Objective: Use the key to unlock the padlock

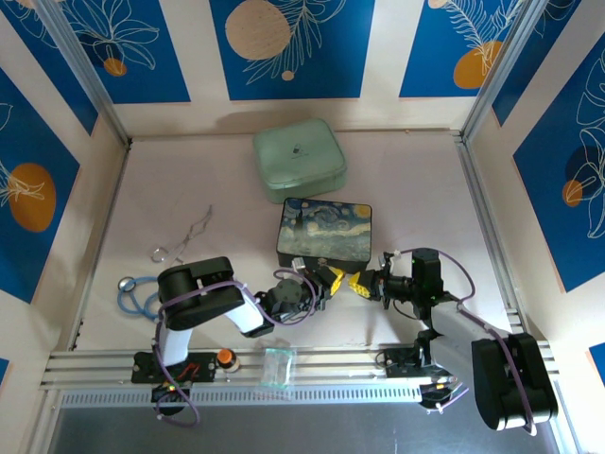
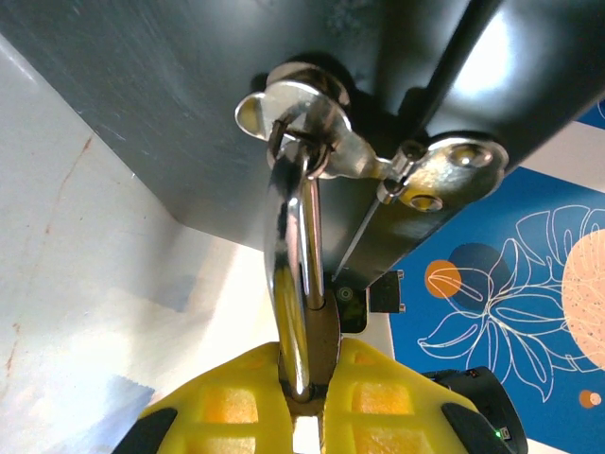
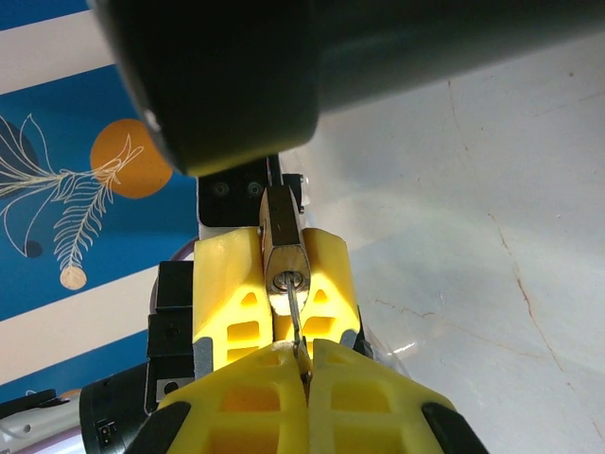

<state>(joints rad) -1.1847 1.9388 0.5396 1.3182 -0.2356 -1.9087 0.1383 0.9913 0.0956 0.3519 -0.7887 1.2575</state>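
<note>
The brass padlock [image 3: 286, 253] is clamped between the yellow fingers [image 3: 223, 284] of my left gripper [image 2: 312, 357], which is shut on its body. Its silvery shackle [image 2: 301, 274] runs up through the metal latch ring [image 2: 301, 118] on the dark starry-night box [image 1: 326, 232]. My right gripper [image 3: 304, 357] is shut on the thin grey key [image 3: 297, 323], and the key's tip sits in the keyhole on the padlock's underside. In the top view the left gripper [image 1: 329, 278] and right gripper [image 1: 360, 284] meet tip to tip just in front of the box.
A mint-green case [image 1: 299, 159] lies behind the box. A bent wire piece [image 1: 184, 241] and a blue stethoscope [image 1: 137, 293] lie at the left. A clear plastic bag [image 1: 278, 364] rests on the near rail. Patterned walls enclose the table.
</note>
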